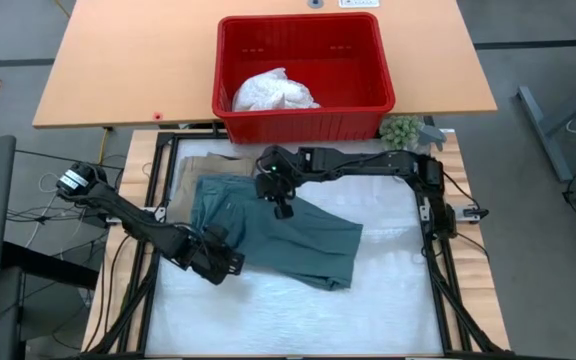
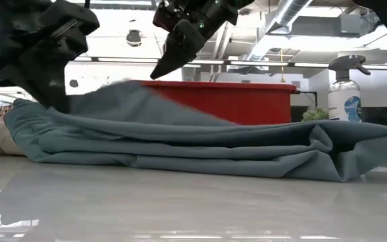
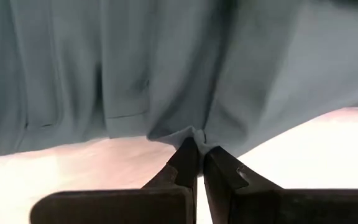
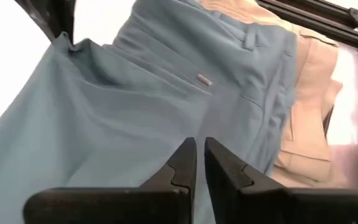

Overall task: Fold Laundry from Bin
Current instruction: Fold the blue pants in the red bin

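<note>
Teal garment pinched by left pincer; right pincer nearly together above, beige garment beside

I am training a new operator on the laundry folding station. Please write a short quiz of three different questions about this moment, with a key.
1. True or false: the red bin is empty.
2. Which gripper pinches the edge of the teal garment?
A. the left gripper
B. the right gripper
C. both
3. Fill in: the beige garment lies partly under the ____ garment.

Key:
1. False. A white garment lies inside it.
2. A. The left gripper is shut on a fold of the cloth; the right gripper hangs above it, holding nothing.
3. teal
</note>
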